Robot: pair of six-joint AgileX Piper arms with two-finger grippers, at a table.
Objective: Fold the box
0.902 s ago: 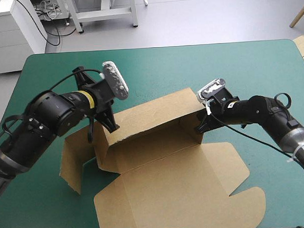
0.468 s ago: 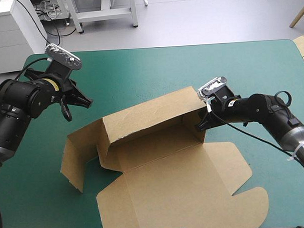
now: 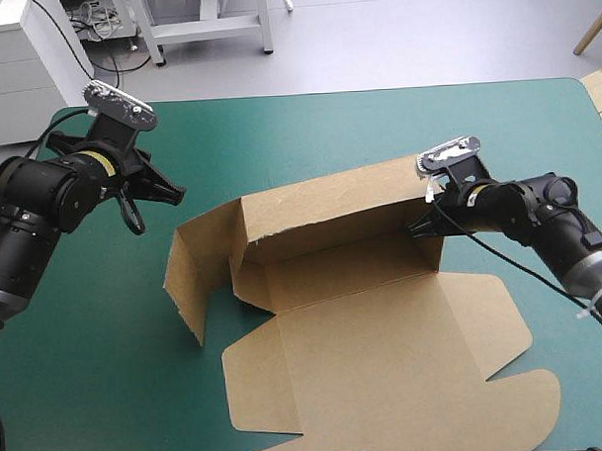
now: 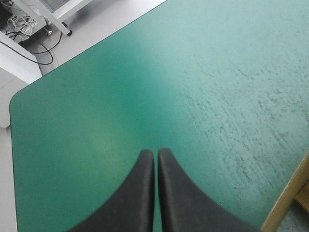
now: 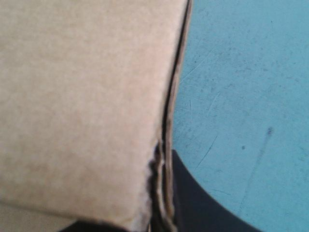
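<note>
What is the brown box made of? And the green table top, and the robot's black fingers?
The box looks like cardboard: matt brown, with a layered cut edge in the right wrist view. The cover seems a smooth teal-green mat, maybe rubber or plastic, with fine scratches. The fingers look like matt black plastic or rubber; I cannot tell which.

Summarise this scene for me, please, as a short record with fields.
Box: brown, back wall raised, left flap upright, lid flat toward the near edge
Left gripper: jaws shut, holding nothing, over bare cover, apart from the box
Right gripper: jaws shut on the right end of the raised wall
Cover: teal-green
Stage: partly folded; tray not yet formed
</note>
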